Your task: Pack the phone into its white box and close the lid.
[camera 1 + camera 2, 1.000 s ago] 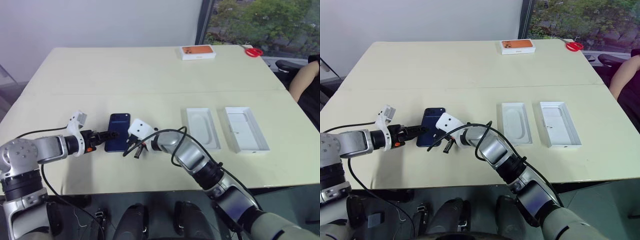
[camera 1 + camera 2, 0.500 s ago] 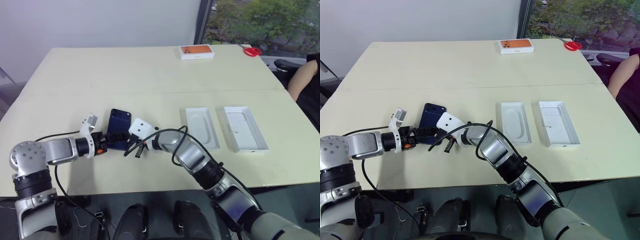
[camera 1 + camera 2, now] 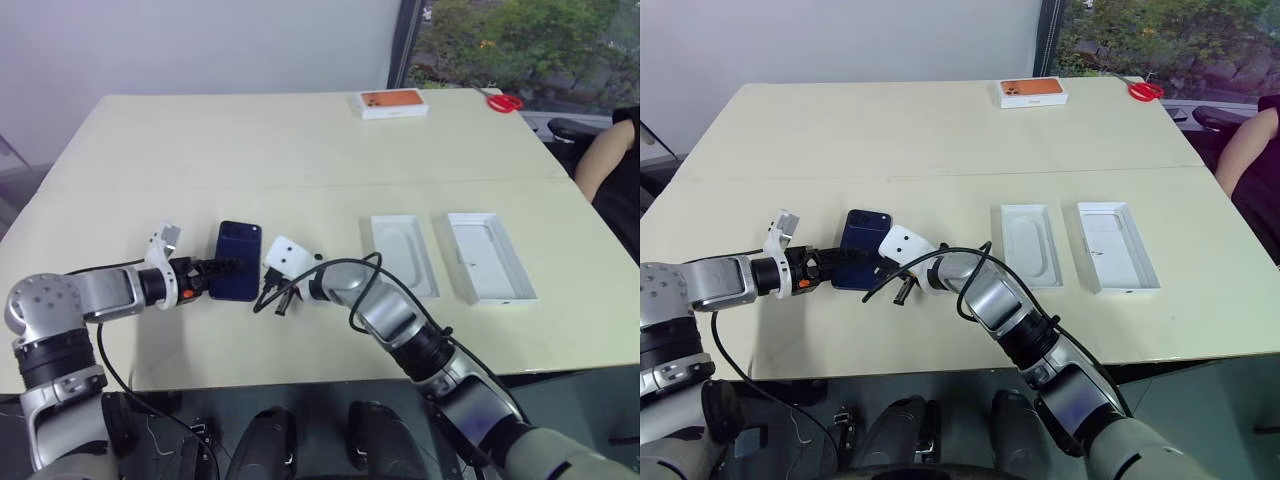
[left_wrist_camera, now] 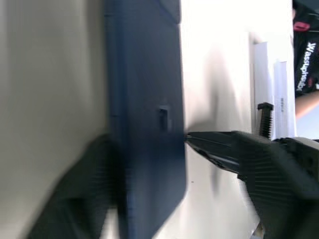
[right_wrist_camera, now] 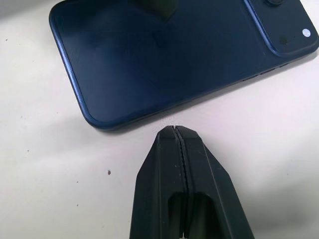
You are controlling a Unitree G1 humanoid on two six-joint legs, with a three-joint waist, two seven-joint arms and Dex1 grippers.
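Observation:
The dark blue phone (image 3: 238, 273) lies on the cream table (image 3: 300, 160), left of centre, with its camera cluster (image 5: 281, 25) at the far end. My left gripper (image 3: 228, 266) reaches in from the left and is closing on the phone's left long edge. One of its fingertips (image 5: 159, 6) hovers over the top face and the other sits behind the slab. My right gripper (image 5: 173, 129) is shut and empty, its tip just off the phone's right long edge near the bottom corner. The white box (image 3: 490, 257) lies open at the right. The lid lies beside it.
The white box half with an oval recess (image 3: 405, 256) lies just left of the other half. An orange-topped box (image 3: 394, 103) and red scissors (image 3: 506, 102) sit at the table's far edge. A person's arm (image 3: 605, 160) shows at the right. A black cable (image 3: 355, 290) loops over my right forearm.
My left gripper's jaws have narrowed a little from wide open at the phone's left edge, and its wrist has rolled a little. The right gripper has stayed in place.

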